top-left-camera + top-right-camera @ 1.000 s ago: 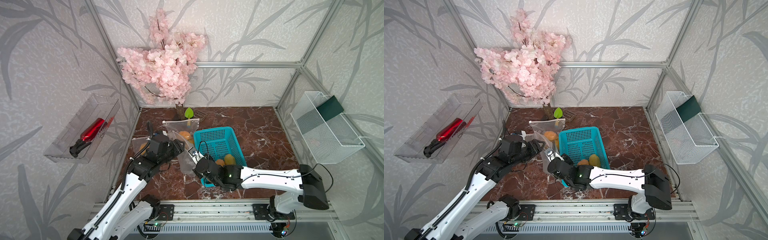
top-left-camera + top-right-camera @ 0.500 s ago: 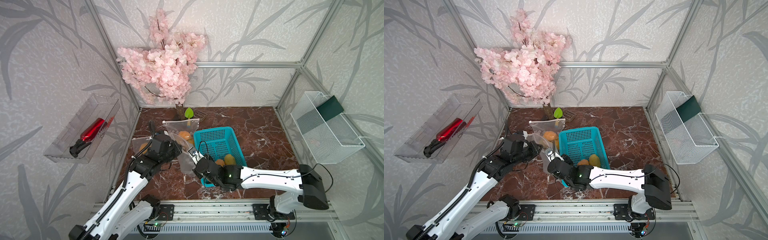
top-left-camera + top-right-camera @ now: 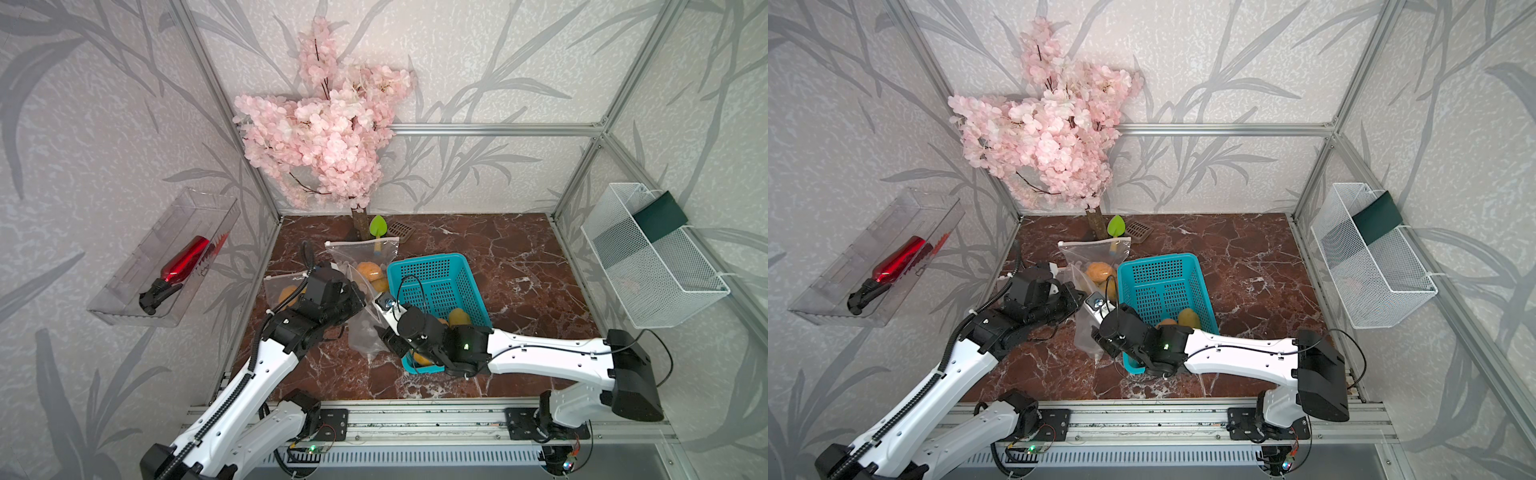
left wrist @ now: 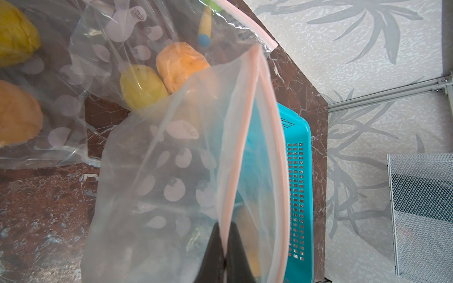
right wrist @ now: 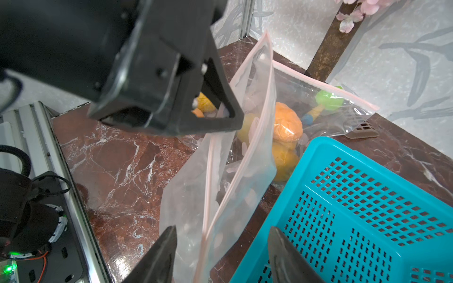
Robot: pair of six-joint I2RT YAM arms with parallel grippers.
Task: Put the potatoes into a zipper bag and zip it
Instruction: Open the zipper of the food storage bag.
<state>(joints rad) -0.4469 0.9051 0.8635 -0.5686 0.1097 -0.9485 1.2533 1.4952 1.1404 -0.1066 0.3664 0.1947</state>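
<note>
**A:** What is the left claw [image 4: 224,245] doing?

**B:** It is pressed together on the pink zip strip of the zipper bag [image 4: 171,171], pinching one lip of its mouth. The bag hangs upright with its mouth slightly parted.

**A:** And the right claw [image 5: 221,235]?

**B:** It is spread, with one finger on either side of the same bag's rim and no grip on it.

**A:** Where are the potatoes [image 3: 457,316]?

**B:** A few lie at the near end of the teal basket [image 3: 436,278], just right of the held bag. In both top views the right arm covers part of them.

**A:** Any elsewhere?

**B:** Orange and yellow ones sit in a second bag [image 3: 353,253] lying on the worktop [image 3: 519,257], farther back. More are in a third bag [image 3: 274,284] on the left, beyond the left arm.

**A:** Is anything inside the held bag?

**B:** I cannot tell. Only blurred shapes show through the film.
</note>
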